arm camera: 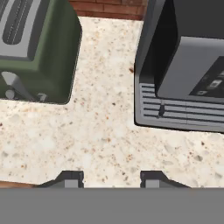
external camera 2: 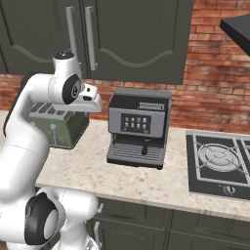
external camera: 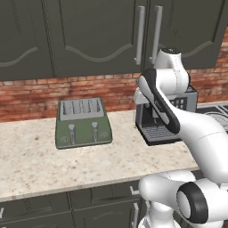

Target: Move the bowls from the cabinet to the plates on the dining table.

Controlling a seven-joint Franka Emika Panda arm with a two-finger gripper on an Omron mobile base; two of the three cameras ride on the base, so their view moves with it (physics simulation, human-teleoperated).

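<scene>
The gripper (arm camera: 111,177) hung with its two dark fingertips (arm camera: 70,178) set apart and nothing between them, so the jaws stood open and empty over bare speckled counter (arm camera: 105,131). Below and ahead of them lay the gap between the green toaster (arm camera: 39,52) and the grey coffee machine (arm camera: 183,74), the two appliances well apart with only stone between. The hand looked down at that gap, probably because the arm was folded in a resting pose and had not yet been raised to anything.

Above the counter, against the brick wall (external camera: 35,95), the dark grey-green cabinet (external camera: 89,35) had its arched-panel doors closed. Its two long silver bar handles (external camera: 140,35) ran upright, side by side at the meeting edge of the doors, so the doors would likely swing outward from the middle. The bowls, by my judgement, sat hidden behind those doors; their attitude could not be told. A gas hob (external camera 2: 219,163) lay to the right of the coffee machine. Opening the cabinet looked like the first step, not yet begun.
</scene>
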